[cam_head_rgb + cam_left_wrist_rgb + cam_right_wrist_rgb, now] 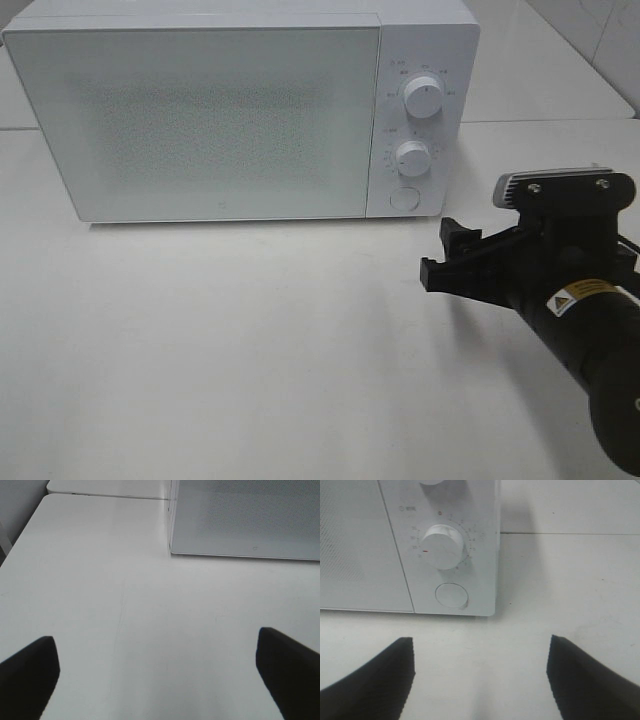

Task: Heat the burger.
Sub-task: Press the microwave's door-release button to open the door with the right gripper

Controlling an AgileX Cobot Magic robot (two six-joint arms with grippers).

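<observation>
1. Microwave [200, 120] stands at the table's [250, 350] far edge and reaches almost to the left edge. Its front faces the near edge.
2. Door [190, 60] is shut; its frosted panel shows nothing of the inside.
3. Control strip is on the microwave's right end: upper knob [424, 97], lower knob [412, 157], round button [404, 197] under them.
4. Burger: not in sight in any view, so I cannot tell where it is.
5. Right gripper [443, 252] is over the table near the right edge, in front of the control strip and apart from it, pointing toward it. Jaws stand wide with only bare table between them; nothing is held.
6. Right wrist view: lower knob and button straight ahead, a red mark on the knob's left side. Both dark fingers [380, 680] are clear of the microwave.
7. Left gripper [155, 635] is outside the high view. Its wrist view puts it over bare table toward the left edge, in front of the microwave's left front corner and well short of it. Jaws spread wide, empty.
8. Behind the far edge a seam runs to another white surface.
</observation>
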